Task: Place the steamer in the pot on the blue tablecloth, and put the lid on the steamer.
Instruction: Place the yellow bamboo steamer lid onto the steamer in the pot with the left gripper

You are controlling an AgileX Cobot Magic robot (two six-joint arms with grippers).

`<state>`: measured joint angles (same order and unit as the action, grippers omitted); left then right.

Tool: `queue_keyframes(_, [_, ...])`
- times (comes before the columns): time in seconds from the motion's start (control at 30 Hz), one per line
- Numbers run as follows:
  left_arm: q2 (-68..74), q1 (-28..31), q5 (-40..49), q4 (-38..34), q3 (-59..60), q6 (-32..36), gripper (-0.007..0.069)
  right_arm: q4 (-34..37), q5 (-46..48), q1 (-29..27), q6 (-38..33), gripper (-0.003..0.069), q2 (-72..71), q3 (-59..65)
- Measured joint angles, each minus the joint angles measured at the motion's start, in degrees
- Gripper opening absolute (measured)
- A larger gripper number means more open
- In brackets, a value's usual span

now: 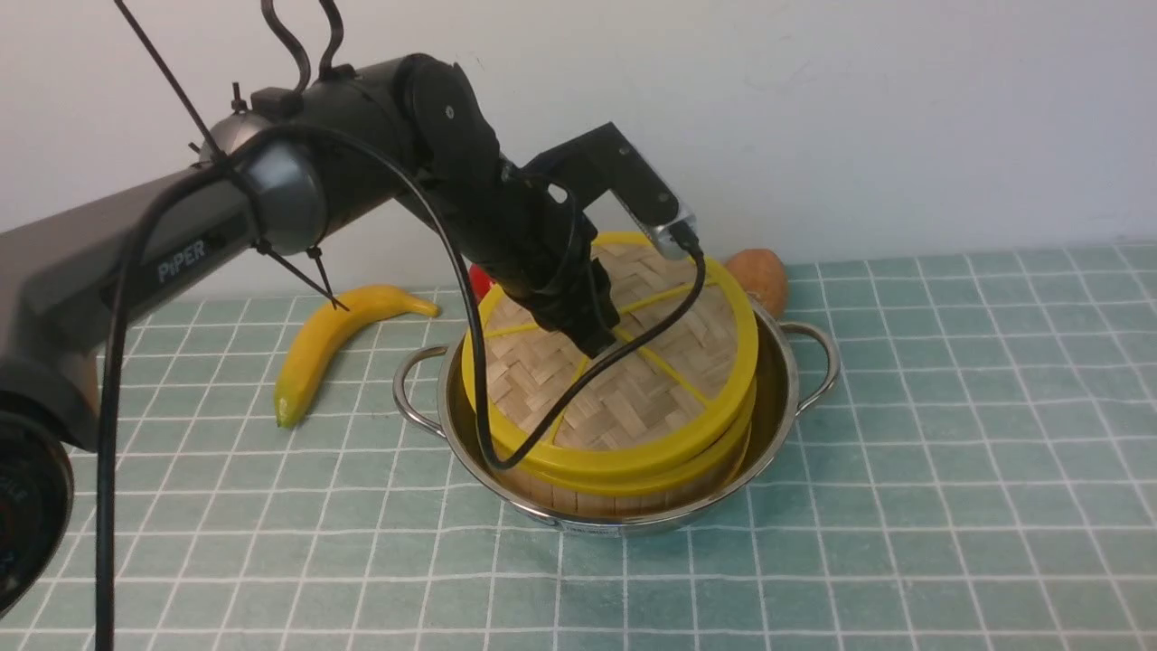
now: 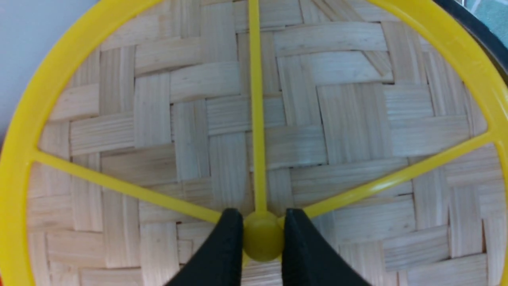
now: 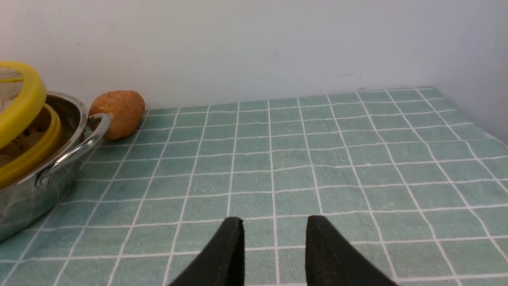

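My left gripper is clamped on the lid's small yellow centre knob. Lid: flat herringbone bamboo weave, thick yellow rim, thin yellow spokes. It sits tilted, far edge raised, near edge down on the steamer. Steamer: pale wood wall, yellow rim, sitting inside the pot. Pot: shiny steel, looped wire handles, mid-counter on the blue tablecloth. My right gripper hangs over bare cloth right of the pot, partly open, holding nothing.
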<state>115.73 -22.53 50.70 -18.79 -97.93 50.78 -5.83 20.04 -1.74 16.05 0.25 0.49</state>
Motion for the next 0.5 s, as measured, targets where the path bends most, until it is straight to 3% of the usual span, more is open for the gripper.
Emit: queue_keyframes(0.5, [2.7,0.0,-0.7,-2.0,-0.8,2.7,0.0116,-0.1,0.0,0.0,0.0,0.024,0.0,0.0])
